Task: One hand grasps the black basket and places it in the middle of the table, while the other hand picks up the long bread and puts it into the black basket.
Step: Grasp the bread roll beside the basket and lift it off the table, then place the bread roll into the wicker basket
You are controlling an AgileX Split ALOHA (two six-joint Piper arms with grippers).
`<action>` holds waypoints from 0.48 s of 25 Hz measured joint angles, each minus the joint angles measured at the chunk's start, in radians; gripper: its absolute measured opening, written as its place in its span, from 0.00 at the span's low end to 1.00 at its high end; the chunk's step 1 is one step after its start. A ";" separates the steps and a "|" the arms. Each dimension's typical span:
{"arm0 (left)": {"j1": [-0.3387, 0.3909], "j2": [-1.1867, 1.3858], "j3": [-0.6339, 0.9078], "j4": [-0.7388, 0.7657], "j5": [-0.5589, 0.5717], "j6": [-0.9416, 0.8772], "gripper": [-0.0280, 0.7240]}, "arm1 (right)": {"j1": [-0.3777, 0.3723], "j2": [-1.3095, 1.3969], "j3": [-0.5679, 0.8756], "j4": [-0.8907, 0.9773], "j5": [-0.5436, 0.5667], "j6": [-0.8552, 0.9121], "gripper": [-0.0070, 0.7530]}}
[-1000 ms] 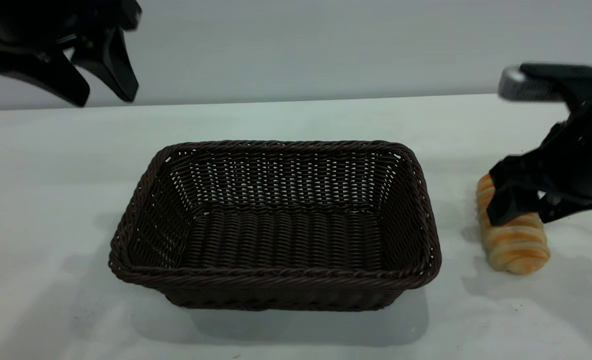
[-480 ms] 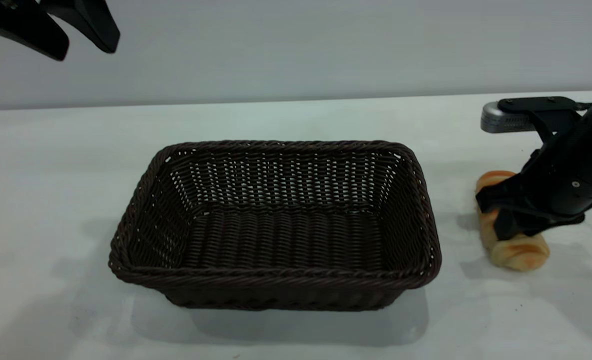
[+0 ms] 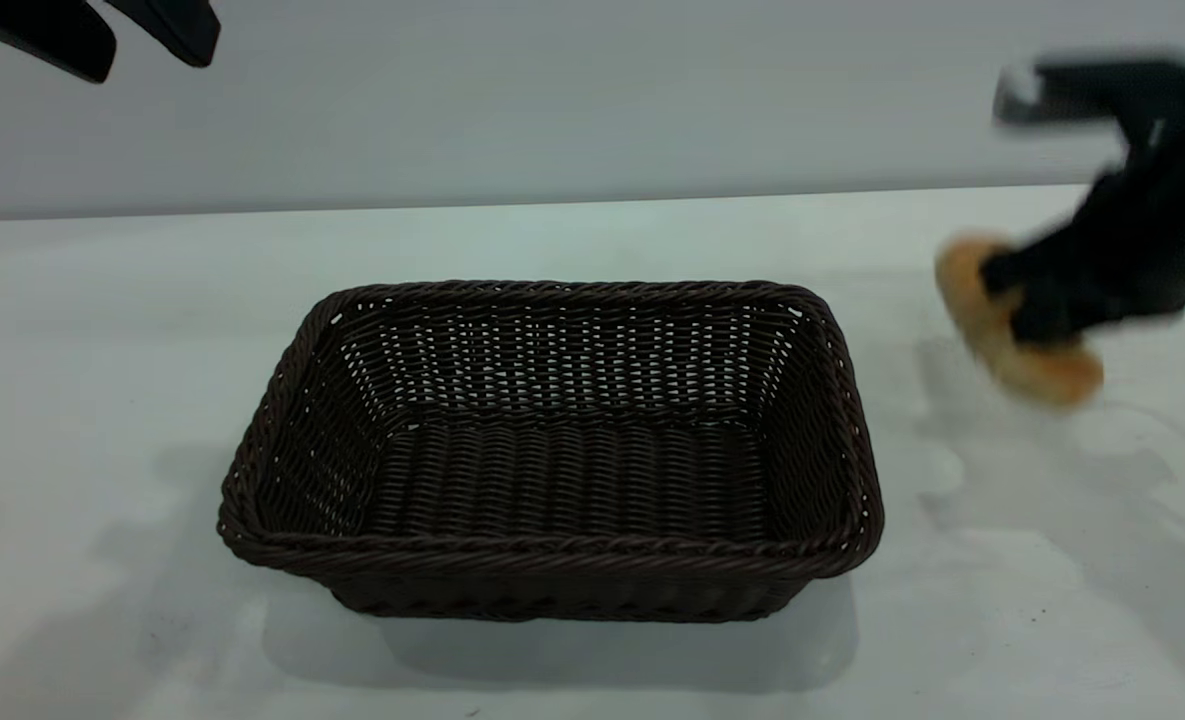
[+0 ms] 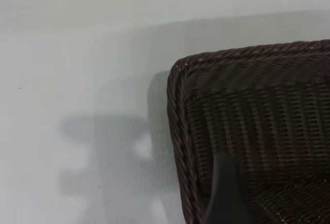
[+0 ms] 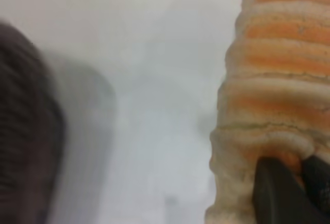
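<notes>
Left gripper (image 3: 142, 40): held high above the table's far left corner, fingers parted, nothing carried. Table (image 3: 102, 330): plain white-grey top. Black basket (image 3: 552, 560): set at the middle of the table, upright, nothing in it; woven wicker with a braided rim and open-weave walls, judged light and fairly stiff, best taken by pinching the rim or a side wall; its placing appears done. Long bread (image 3: 1012, 350): lifted clear of the table to the right of the basket and apart from it, tilted, carried crosswise. Right gripper (image 3: 1037, 300): clamped on the long bread near its middle. The bread is judged light, soft and easily dented, so a gentle hold across the mid-length is suited; a ridged crust is seen in the right wrist view, judged to resist slipping.
</notes>
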 joint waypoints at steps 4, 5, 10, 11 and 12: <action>0.000 0.000 0.000 0.000 0.000 0.002 0.76 | 0.000 -0.145 0.000 0.013 0.131 0.000 0.05; 0.000 0.000 0.000 0.000 0.000 0.002 0.76 | 0.004 -0.169 0.000 0.024 0.179 0.000 0.05; 0.000 0.000 0.000 0.000 0.000 0.002 0.76 | 0.109 -0.180 0.001 0.036 0.299 -0.025 0.05; 0.000 0.000 0.000 0.000 0.002 0.002 0.76 | 0.139 -0.174 0.001 0.045 0.297 -0.038 0.05; 0.000 0.000 0.000 0.000 0.006 0.002 0.76 | 0.175 -0.164 0.001 0.061 0.293 -0.058 0.05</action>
